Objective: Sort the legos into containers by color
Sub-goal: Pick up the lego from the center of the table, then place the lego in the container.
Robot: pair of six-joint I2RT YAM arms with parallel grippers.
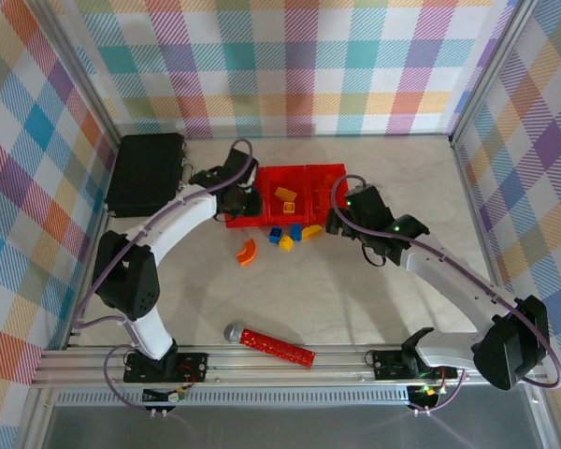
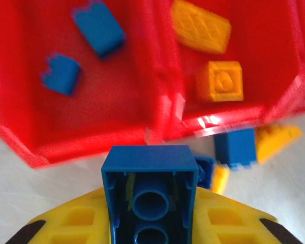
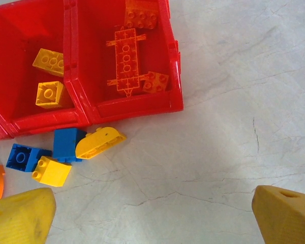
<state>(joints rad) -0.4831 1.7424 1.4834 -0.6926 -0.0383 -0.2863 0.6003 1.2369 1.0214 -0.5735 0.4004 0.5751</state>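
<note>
Left tool (image 2: 151,226) clenched on blue brick (image 2: 148,160), hollow underside toward the wrist, right tool (image 3: 152,213) spread, empty.

Top cam sits high behind the arm bases (image 1: 164,363), looking down on the whole table (image 1: 355,309). Left wrist cam is super close and low, peering past the blue brick (image 2: 150,173) in the left gripper (image 2: 151,226) at the bins (image 2: 91,147), near wall first. Right wrist cam hangs higher, facing down. Both wrist views share the bin with two yellow bricks (image 3: 50,94) and the loose bricks (image 3: 66,142) in front.
</note>
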